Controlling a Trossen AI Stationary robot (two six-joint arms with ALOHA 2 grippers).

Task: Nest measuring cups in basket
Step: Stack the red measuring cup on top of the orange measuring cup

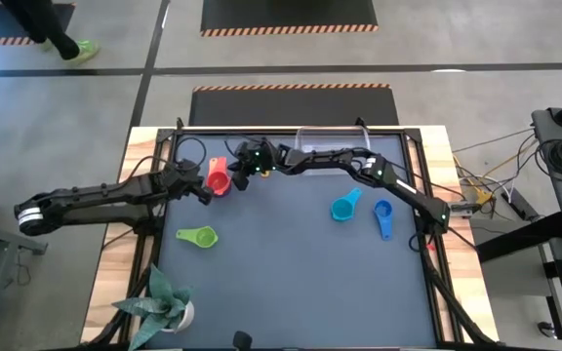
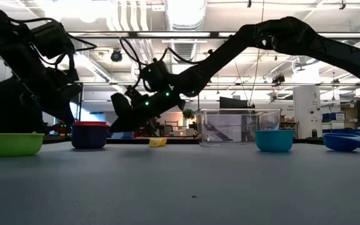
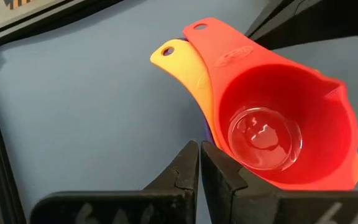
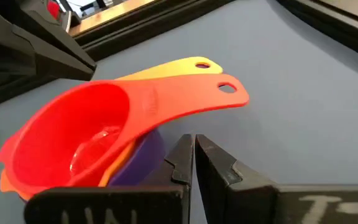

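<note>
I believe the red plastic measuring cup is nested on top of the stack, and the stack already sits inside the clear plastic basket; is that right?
Not quite. The red plastic measuring cup does top the stack, but the stack stands on the grey table, left of the clear plastic basket, not inside it. The high view shows this.

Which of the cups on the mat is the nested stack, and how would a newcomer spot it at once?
Start at the clear basket at the far edge of the dark mat, then look toward the left arm's side, where both shut end effectors meet. The stack sits there: a red cup on top, orange and purple beneath. The green cup, cyan cup and blue cup each lie alone.
</note>
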